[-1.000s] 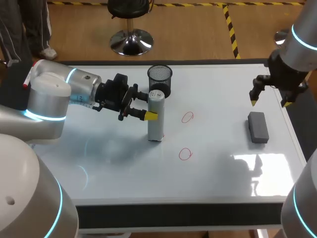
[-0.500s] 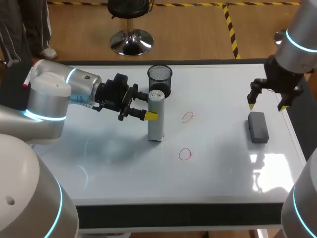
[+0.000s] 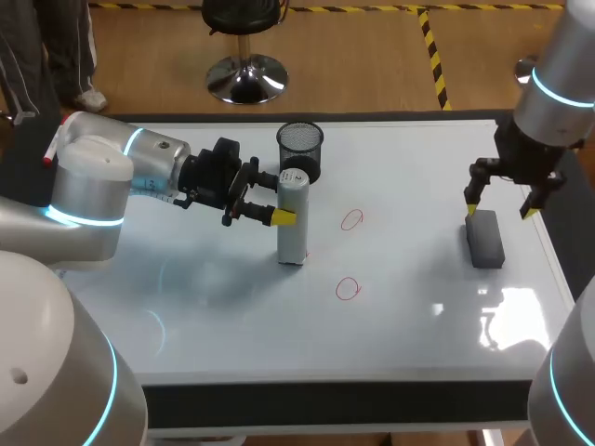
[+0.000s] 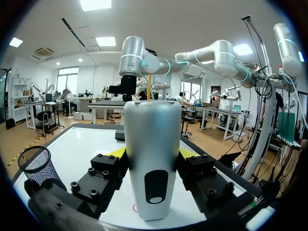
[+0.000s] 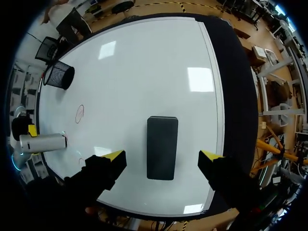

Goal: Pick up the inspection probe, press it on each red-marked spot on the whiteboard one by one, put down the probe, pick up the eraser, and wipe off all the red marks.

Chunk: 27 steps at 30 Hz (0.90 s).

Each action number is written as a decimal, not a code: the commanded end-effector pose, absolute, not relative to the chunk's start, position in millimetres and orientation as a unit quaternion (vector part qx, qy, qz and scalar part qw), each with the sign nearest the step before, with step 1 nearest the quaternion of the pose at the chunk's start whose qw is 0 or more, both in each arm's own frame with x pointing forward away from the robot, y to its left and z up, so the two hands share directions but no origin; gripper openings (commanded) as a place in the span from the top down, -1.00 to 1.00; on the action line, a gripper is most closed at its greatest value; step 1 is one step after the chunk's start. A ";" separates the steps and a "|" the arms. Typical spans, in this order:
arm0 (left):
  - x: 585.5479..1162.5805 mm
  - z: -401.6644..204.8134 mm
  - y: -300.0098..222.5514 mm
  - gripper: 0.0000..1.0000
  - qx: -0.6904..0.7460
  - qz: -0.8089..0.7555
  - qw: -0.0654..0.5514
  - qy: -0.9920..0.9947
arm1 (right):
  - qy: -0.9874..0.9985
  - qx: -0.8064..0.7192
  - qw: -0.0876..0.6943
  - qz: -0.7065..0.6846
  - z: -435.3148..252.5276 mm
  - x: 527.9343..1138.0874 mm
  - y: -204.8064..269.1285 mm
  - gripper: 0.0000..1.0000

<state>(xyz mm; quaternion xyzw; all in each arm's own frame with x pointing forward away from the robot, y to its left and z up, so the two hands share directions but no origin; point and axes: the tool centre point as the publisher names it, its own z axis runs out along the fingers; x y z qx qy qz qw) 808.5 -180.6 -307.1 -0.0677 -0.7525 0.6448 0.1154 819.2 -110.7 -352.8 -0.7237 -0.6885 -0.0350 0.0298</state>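
"How do I take the eraser [image 3: 484,240] cleanly?"

"I'd lower my right fingers [image 5: 114,155] straight down so they straddle its long sides, then close. Right now they hang spread wide above it, touching nothing. It lies flat near the worktop's [image 3: 418,158] right edge."

"And the left?"

"My left fingers [image 4: 118,153] are clamped on the inspection probe [image 3: 293,223]. It stands upright toward the far edge, just in front of the mesh cup [image 3: 299,144]."

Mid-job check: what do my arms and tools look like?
Both the left arm and right arm have rounded silver-grey shells with glowing cyan rings at the joints. The left tool and right tool are black, blocky, bolted bodies, each with two fingers ending in bright yellow tips.
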 end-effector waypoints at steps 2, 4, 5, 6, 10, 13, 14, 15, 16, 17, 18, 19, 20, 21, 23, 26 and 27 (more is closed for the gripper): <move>808.2 -317.0 -181.1 1.00 -0.068 0.645 0.117 -0.753 | -0.691 -0.721 0.039 -0.038 -363.1 820.2 -111.6 -1.00; 808.2 -317.0 -181.1 1.00 -0.068 0.645 0.117 -0.753 | -0.693 -0.718 0.045 -0.040 -365.6 817.3 -110.7 -1.00; 808.2 -317.0 -181.1 1.00 -0.068 0.645 0.117 -0.753 | -0.693 -0.718 0.046 -0.040 -366.5 815.8 -110.1 -1.00; 808.2 -317.0 -181.1 1.00 -0.068 0.645 0.117 -0.753 | -0.695 -0.716 0.048 -0.041 -367.4 814.6 -109.4 -1.00; 808.2 -317.0 -181.1 1.00 -0.068 0.645 0.117 -0.753 | -0.699 -0.712 0.051 -0.041 -371.1 811.3 -106.5 -1.00; 808.2 -317.0 -181.1 1.00 -0.068 0.645 0.117 -0.753 | -0.701 -0.710 0.053 -0.041 -373.6 809.5 -103.4 -1.00; 808.2 -317.0 -181.1 1.00 -0.068 0.645 0.117 -0.753 | -0.703 -0.708 0.053 -0.041 -374.4 808.7 -101.6 -1.00; 808.2 -317.0 -181.1 1.00 -0.068 0.645 0.117 -0.753 | -0.704 -0.707 0.053 -0.040 -375.1 807.7 -99.9 -1.00; 808.2 -317.0 -181.1 1.00 -0.068 0.645 0.117 -0.753 | -0.705 -0.706 0.054 -0.040 -375.7 806.9 -98.6 -1.00; 808.2 -317.0 -181.1 1.00 -0.068 0.645 0.117 -0.753 | -0.707 -0.704 0.054 -0.039 -376.6 805.8 -96.9 -1.00; 808.2 -317.0 -181.1 1.00 -0.068 0.645 0.117 -0.753 | -0.708 -0.703 0.054 -0.039 -377.3 804.8 -95.7 -1.00; 808.2 -317.0 -181.1 1.00 -0.068 0.645 0.117 -0.753 | -0.709 -0.702 0.054 -0.039 -378.3 803.9 -94.3 -1.00; 808.2 -317.0 -181.1 1.00 -0.068 0.645 0.117 -0.753 | -0.711 -0.701 0.053 -0.037 -379.2 802.8 -92.8 -1.00; 808.2 -317.0 -181.1 1.00 -0.068 0.645 0.117 -0.753 | -0.711 -0.700 0.052 -0.037 -380.3 801.9 -91.7 -1.00; 808.2 -317.0 -181.1 1.00 -0.068 0.645 0.117 -0.753 | -0.712 -0.699 0.051 -0.035 -383.0 800.9 -90.0 -1.00; 808.2 -317.0 -181.1 1.00 -0.068 0.645 0.117 -0.753 | -0.713 -0.699 0.052 -0.032 -387.6 800.0 -88.6 -1.00; 808.2 -317.0 -181.1 1.00 -0.068 0.645 0.117 -0.753 | -0.713 -0.699 0.052 -0.031 -388.9 799.6 -88.3 -1.00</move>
